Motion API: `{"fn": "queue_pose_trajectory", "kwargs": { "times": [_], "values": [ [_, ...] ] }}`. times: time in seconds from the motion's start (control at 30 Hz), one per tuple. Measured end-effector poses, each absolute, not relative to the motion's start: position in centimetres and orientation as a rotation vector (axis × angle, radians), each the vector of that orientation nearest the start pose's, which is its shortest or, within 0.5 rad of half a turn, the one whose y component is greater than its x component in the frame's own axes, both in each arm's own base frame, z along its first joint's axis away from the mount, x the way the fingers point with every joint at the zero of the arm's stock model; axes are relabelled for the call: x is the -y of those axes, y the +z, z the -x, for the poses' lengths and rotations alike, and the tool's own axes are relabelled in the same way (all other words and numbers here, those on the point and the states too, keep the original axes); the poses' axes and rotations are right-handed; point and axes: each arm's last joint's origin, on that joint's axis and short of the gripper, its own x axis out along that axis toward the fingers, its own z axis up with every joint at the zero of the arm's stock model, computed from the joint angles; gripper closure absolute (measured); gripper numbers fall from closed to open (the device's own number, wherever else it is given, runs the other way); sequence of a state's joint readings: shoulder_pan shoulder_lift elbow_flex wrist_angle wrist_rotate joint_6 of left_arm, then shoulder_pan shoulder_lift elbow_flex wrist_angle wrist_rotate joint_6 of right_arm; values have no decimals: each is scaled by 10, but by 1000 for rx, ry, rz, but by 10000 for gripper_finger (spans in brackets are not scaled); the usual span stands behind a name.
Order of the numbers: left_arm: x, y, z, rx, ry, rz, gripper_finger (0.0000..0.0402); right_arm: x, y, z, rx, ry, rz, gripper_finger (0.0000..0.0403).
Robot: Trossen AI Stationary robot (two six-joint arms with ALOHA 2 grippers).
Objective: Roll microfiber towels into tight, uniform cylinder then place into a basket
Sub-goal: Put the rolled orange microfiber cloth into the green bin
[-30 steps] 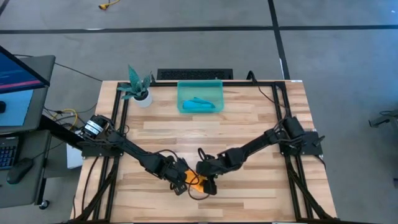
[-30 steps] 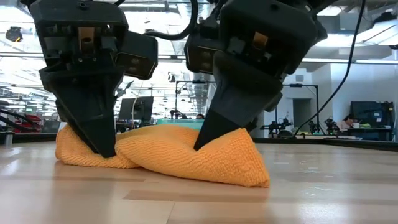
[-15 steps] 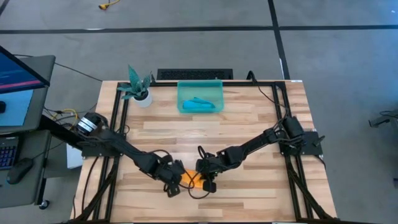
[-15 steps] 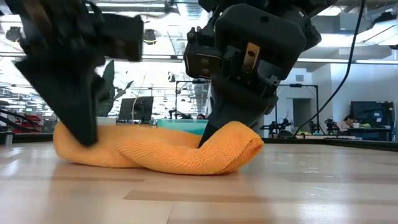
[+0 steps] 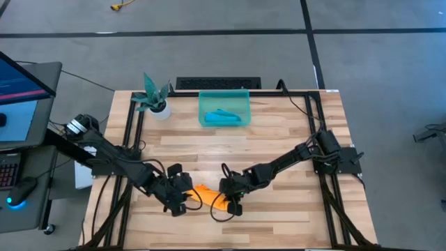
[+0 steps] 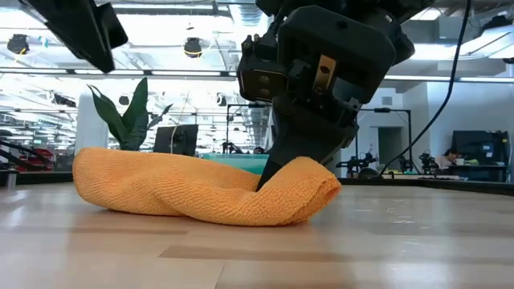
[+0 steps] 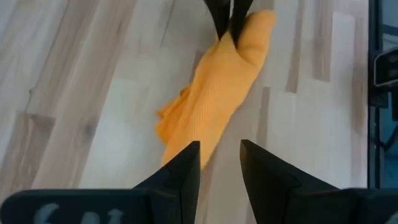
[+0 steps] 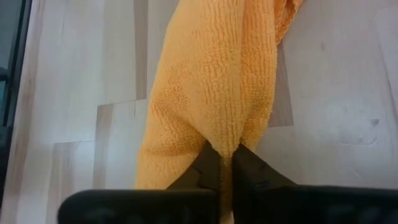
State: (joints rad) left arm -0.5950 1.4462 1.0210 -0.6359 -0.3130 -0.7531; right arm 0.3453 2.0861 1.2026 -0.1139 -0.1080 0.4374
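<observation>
Both arms are matte black, built of boxy jointed segments with thin black cables looping alongside. The right gripper (image 6: 269, 181) housing shows small screws and a brass-coloured tab; the left gripper (image 7: 219, 165) has tapered black fingers.

A rectangular desk (image 5: 279, 136) of pale wooden planks, framed by black metal rails, fills the middle of the overhead view. Toward twelve o'clock, near the far edge, sits a small rectangular translucent teal-green plastic basket (image 5: 224, 95) with low walls, holding a rolled teal-blue microfiber towel (image 5: 224, 116). At about eleven o'clock, close beside the basket, stands a small white pot with a teal plant (image 5: 154, 99). Toward six o'clock, near the front edge, a loosely rolled orange-yellow microfiber towel (image 5: 208, 196) lies on the wood, well apart from the basket, one end raised slightly off the boards.
</observation>
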Motion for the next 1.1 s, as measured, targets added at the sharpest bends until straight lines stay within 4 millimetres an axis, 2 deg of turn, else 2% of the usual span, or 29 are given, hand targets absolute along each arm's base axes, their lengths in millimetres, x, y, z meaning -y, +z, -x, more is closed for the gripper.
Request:
{"fn": "queue_pose_trajectory", "kwargs": {
  "times": [0.1,0.2,0.33,0.47,0.6,0.73,0.97,1.1],
  "values": [
    [151,236,-239,-965,113,210,297,-138,101,-380,-1070,194,-283,379],
    [154,227,-243,-986,109,143,296,-138,101,-380,-1070,193,-283,376],
    [159,205,-251,-1043,120,84,278,-138,101,-380,-1069,191,-280,364],
    [161,178,-265,-1132,106,89,243,-138,101,-380,-1069,190,-280,367],
    [154,157,-276,-1210,112,89,208,-138,101,-380,-1069,190,-280,375],
    [142,140,-286,-1245,152,60,189,-138,101,-380,-1069,191,-280,372],
    [135,124,-300,-1275,117,102,194,-138,101,-380,-1069,192,-280,374],
    [140,122,-301,-1257,101,95,227,-138,101,-380,-1072,193,-274,376]
  ]
}}
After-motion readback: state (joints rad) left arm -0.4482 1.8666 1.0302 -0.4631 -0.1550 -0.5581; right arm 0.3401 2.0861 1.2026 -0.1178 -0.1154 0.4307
